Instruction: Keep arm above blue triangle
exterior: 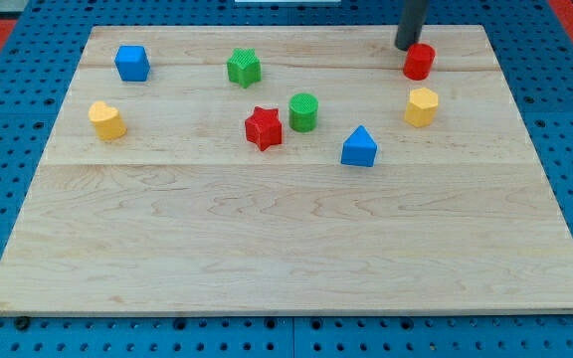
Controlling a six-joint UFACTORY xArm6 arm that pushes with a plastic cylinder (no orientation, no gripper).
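Note:
The blue triangle (359, 147) lies on the wooden board (286, 239), right of centre. My tip (407, 47) is at the view's top right, touching or just beside the top left of the red cylinder (419, 62). The tip is well above and to the right of the blue triangle, with the yellow hexagon (421, 106) between them on the right.
A green cylinder (303, 112) and a red star (264, 128) lie left of the blue triangle. A green star (244, 68), a blue cube (132, 63) and a yellow block (107, 120) lie on the left half. A blue pegboard surrounds the board.

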